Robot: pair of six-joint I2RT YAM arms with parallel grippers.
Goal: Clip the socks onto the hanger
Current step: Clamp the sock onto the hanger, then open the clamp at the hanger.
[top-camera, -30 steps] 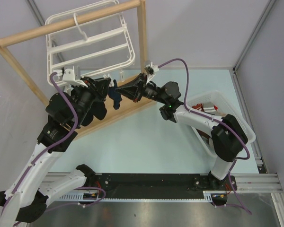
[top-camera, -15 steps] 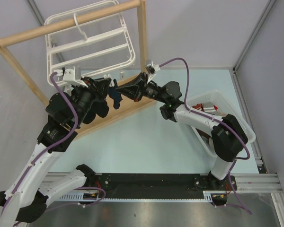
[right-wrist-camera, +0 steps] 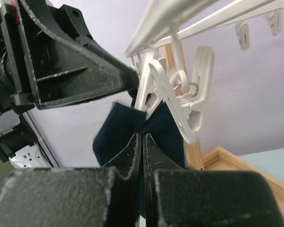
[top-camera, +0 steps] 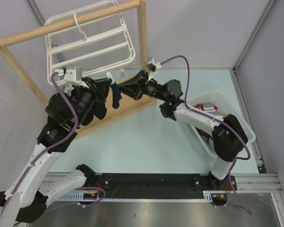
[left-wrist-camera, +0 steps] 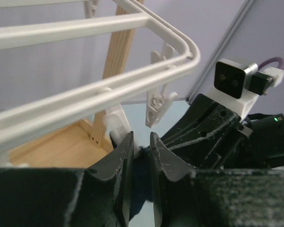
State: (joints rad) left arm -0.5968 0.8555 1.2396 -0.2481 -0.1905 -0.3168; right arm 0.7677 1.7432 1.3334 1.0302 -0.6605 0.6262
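Note:
The white hanger (top-camera: 90, 47) hangs from the wooden frame at the back left. A dark navy sock (top-camera: 115, 94) hangs between my two grippers under the hanger's near right corner. My right gripper (top-camera: 124, 90) is shut on the sock's top edge (right-wrist-camera: 116, 127), right below a white clip (right-wrist-camera: 180, 99) whose tips touch the fabric. My left gripper (top-camera: 109, 86) is closed to a narrow gap around that clip's white body (left-wrist-camera: 117, 126), with the sock (left-wrist-camera: 141, 184) showing below its fingers. Another clip (left-wrist-camera: 160, 101) dangles free from the hanger rail (left-wrist-camera: 132, 80).
The wooden frame's upright post (top-camera: 143, 42) and its base board (top-camera: 132, 106) stand just behind the grippers. A white plastic basket (top-camera: 227, 101) with reddish-brown and white garments (top-camera: 206, 108) sits at the right, beside the right arm.
My right gripper has moved up and slightly right with the sock. The left arm has barely moved.

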